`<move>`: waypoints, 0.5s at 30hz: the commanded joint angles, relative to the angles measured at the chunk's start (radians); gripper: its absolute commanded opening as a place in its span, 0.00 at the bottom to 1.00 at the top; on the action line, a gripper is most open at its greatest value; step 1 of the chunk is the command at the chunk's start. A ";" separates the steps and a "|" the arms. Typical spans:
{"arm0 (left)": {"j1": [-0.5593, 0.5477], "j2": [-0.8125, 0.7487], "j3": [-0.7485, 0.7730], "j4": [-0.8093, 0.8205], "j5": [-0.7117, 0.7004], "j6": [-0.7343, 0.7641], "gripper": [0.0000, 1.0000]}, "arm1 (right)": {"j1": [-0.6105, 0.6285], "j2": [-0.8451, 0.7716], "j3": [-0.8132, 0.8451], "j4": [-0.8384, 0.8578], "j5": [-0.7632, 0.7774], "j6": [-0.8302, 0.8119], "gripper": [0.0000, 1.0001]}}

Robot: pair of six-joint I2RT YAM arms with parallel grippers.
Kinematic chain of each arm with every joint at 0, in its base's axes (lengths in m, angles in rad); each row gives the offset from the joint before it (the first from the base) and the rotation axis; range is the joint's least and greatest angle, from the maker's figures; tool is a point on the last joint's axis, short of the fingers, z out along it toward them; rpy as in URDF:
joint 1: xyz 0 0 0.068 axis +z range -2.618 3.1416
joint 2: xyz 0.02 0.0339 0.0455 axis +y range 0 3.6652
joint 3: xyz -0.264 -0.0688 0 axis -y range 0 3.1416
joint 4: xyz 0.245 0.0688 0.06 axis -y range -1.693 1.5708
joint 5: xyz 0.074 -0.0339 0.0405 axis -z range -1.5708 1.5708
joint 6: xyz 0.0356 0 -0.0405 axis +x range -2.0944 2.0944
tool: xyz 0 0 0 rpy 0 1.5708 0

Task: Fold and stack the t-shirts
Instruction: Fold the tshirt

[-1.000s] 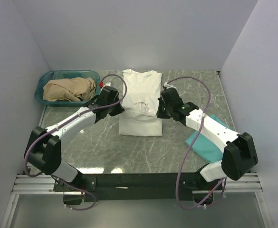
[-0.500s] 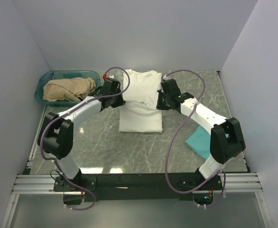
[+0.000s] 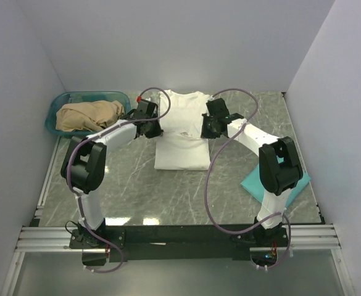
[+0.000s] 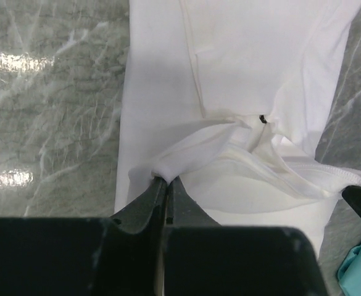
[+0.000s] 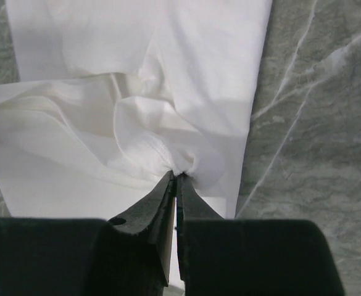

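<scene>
At the far middle of the tabletop (image 3: 168,197) we find the white t-shirt (image 3: 181,139), partly folded. The left tool (image 4: 166,180) and right tool (image 5: 176,177) are each clamped on a small bunch of its cloth near opposite side edges. We judge the cloth light, limp and liable to sag between holds, so the edges give the best purchase. The teal t-shirt (image 3: 251,182) lies near right.

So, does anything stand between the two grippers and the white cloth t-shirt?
Nothing visible does. The left gripper and the right gripper are each shut directly on a bunched fold of the white cloth t-shirt.
</scene>
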 commanded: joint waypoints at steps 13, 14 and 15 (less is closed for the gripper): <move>0.031 0.010 0.073 0.040 0.068 0.053 0.94 | -0.054 0.033 0.137 -0.016 0.024 0.009 0.87; 0.031 -0.038 0.053 0.047 0.073 0.045 0.99 | -0.052 0.012 0.121 -0.012 0.020 0.010 0.89; 0.031 -0.063 0.030 0.055 0.083 0.039 0.99 | -0.052 -0.037 0.083 -0.007 0.009 0.009 0.89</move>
